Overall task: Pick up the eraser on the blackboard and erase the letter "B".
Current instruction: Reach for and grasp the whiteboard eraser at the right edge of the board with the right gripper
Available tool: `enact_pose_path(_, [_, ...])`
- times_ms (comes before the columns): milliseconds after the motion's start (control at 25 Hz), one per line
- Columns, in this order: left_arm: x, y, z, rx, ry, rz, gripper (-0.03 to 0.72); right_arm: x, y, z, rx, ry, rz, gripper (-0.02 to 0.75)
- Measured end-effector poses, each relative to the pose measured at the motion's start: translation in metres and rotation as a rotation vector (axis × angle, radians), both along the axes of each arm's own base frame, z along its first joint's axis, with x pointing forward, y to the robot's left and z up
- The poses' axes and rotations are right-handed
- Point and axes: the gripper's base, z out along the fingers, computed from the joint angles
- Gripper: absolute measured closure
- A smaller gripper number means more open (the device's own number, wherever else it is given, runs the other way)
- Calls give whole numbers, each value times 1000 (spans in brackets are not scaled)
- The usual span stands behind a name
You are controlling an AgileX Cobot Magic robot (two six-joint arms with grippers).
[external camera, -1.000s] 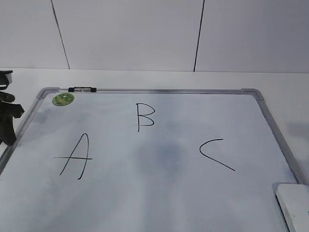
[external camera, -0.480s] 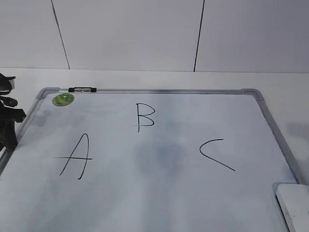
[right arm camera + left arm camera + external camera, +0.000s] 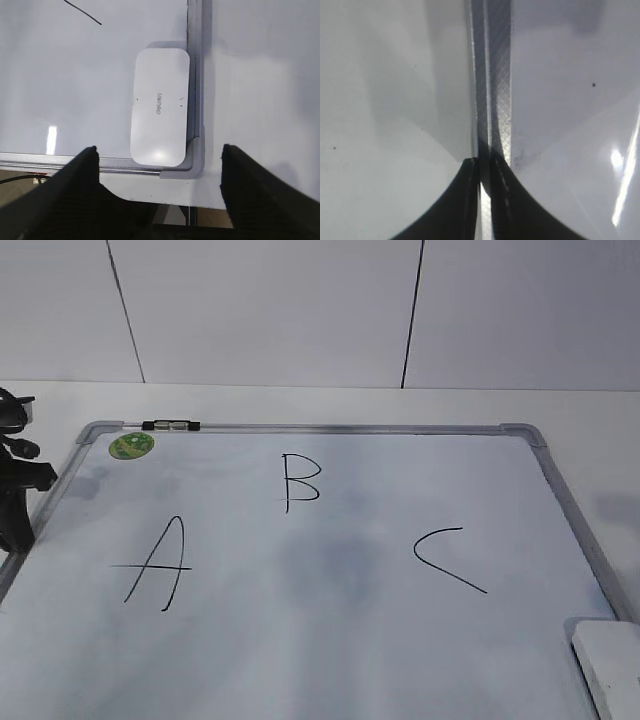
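Observation:
The white eraser (image 3: 610,665) lies on the blackboard's near right corner; in the right wrist view (image 3: 159,107) it rests flat against the frame. My right gripper (image 3: 159,148) is open and empty above the eraser's near end, and it is out of the exterior view. The blackboard (image 3: 350,428) lies flat on the table. The letter "B" (image 3: 299,482) is at its upper middle. My left gripper (image 3: 18,530) is at the board's left edge. Its jaws (image 3: 485,170) are shut on the silver frame (image 3: 495,75).
A larger "A" (image 3: 158,565) is at the left and an angular "C" (image 3: 448,558) at the right. A green sticker (image 3: 131,446) and a small black-and-silver clip (image 3: 171,425) sit at the top left. The table's front edge (image 3: 165,197) lies just below the board's corner.
My left gripper has shifted slightly at the board's left edge. The board, the eraser and the letters have not moved.

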Motion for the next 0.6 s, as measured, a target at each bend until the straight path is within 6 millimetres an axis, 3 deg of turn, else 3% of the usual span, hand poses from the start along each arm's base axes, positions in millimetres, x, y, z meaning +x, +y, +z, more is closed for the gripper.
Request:
enact_pose_path(280, [0,0,0,-3,1,8,669,0,0,0,14,6,-25,144])
enact_pose_path(600, [0,0,0,-5,2,9,669,17,6,-8,52,112,-48,144])
